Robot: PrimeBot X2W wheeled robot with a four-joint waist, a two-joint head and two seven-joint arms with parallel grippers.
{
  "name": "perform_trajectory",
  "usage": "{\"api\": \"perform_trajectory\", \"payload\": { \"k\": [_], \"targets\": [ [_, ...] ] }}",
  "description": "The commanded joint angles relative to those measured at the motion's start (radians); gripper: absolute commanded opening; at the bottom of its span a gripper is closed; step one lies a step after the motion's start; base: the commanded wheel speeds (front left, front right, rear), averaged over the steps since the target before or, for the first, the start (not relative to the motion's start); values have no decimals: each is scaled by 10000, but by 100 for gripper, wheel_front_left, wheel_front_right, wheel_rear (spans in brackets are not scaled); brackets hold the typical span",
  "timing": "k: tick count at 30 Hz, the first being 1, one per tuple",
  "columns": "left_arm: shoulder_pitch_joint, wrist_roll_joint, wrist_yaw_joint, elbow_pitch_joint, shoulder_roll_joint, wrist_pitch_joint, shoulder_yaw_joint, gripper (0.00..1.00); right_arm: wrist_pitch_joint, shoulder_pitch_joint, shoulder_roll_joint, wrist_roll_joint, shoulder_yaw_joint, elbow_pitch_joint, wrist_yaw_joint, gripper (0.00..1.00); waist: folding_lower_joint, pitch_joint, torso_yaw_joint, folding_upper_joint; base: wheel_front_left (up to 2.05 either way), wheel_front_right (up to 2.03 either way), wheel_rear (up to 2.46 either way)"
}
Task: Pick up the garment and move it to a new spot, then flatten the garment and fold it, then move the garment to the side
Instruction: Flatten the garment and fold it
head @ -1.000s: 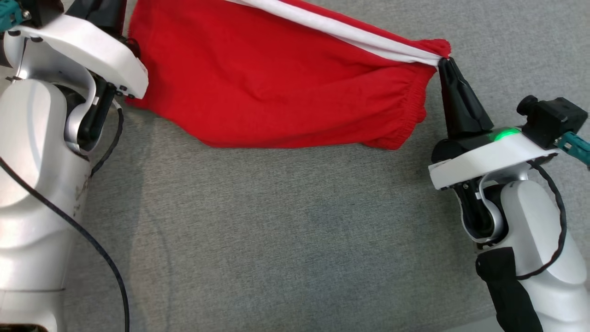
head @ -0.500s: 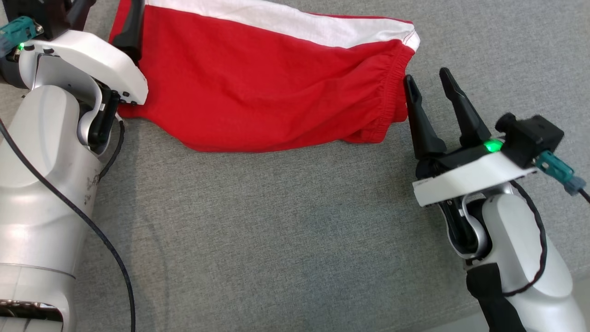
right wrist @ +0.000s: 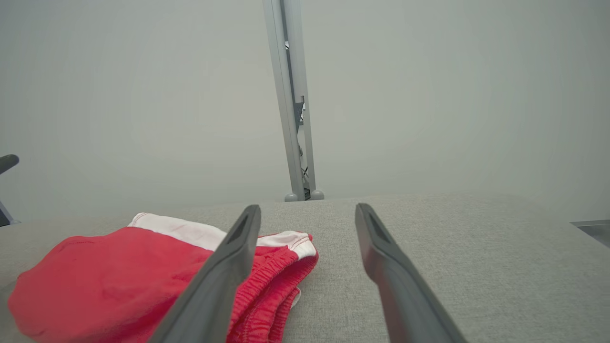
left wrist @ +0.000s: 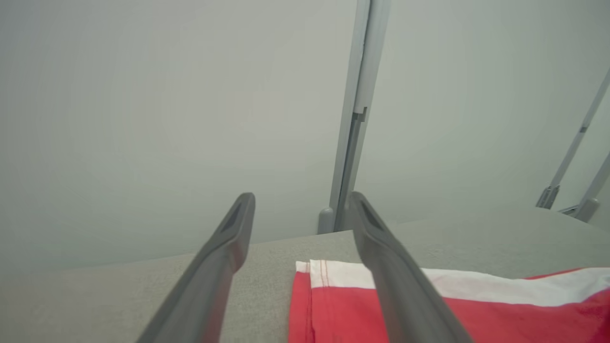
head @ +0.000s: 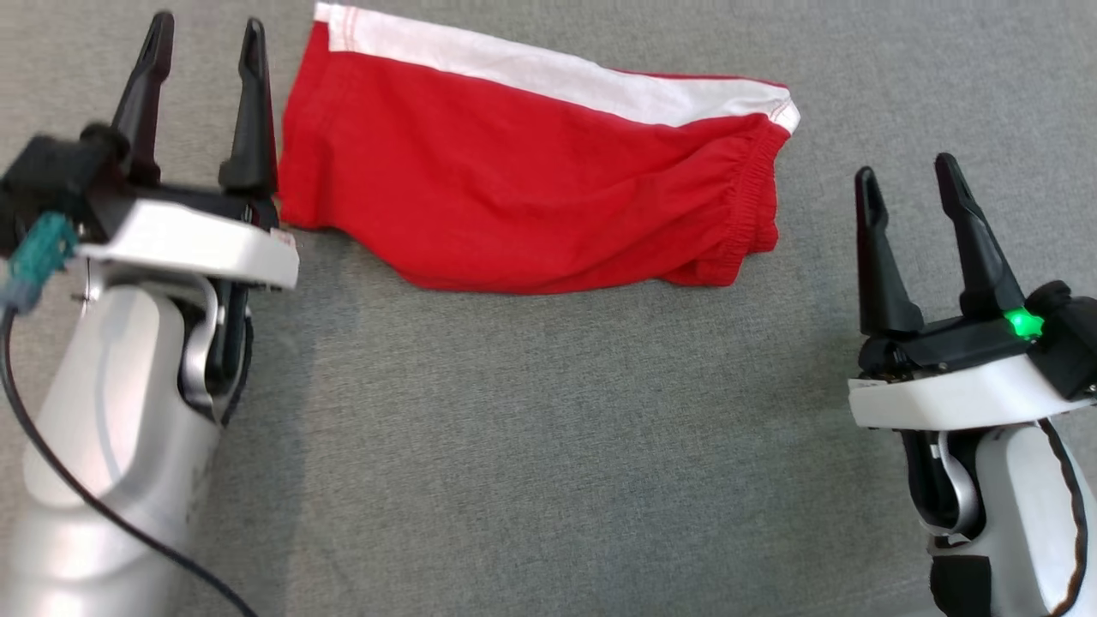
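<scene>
The garment (head: 531,188) is a pair of red shorts with a white side stripe and a gathered elastic waistband, lying folded on the grey surface at the upper middle of the head view. My left gripper (head: 206,30) stands open just left of its left edge, with nothing between its fingers. My right gripper (head: 904,167) is open too, off to the right of the waistband and clear of it. In the left wrist view the garment (left wrist: 500,305) lies under and right of my left gripper (left wrist: 302,197). In the right wrist view the garment (right wrist: 119,276) lies left of my right gripper (right wrist: 307,209).
The grey fabric surface (head: 548,446) stretches wide in front of the shorts. A grey upright post (left wrist: 355,114) stands at the surface's far edge against a pale wall, and the post (right wrist: 293,100) is also in the right wrist view.
Both grippers have opened and let go of the shorts, which dropped from a stretched hold to lie on the surface. Both arms have drawn back toward me and outward.
</scene>
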State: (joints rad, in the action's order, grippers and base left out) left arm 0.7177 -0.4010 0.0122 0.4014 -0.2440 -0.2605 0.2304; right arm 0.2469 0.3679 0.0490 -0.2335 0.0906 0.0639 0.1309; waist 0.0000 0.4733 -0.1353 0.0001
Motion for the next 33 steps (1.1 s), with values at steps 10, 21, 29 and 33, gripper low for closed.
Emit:
{"api": "perform_trajectory", "payload": {
  "k": [10,21,29,33],
  "targets": [
    [-4057,457,1340,-3749,-178,378,22,100,-426,-1324,52,539,-1053,-224,-3,100,0,-1382,576,-1,0,0,0],
    [-4756,424,1523,-4340,-263,936,262,100,-587,-1751,46,389,-1387,-158,-3,100,0,-1594,738,-1,0,0,0],
    [-4557,350,1512,-4275,-335,1081,297,100,-577,-1750,45,308,-1387,-138,-3,100,0,-1611,706,-1,0,0,0],
    [-4148,213,1360,-4250,-283,1160,332,100,-569,-1695,45,307,-1403,-189,-3,100,0,-1525,693,-1,0,0,0]
  ]
}}
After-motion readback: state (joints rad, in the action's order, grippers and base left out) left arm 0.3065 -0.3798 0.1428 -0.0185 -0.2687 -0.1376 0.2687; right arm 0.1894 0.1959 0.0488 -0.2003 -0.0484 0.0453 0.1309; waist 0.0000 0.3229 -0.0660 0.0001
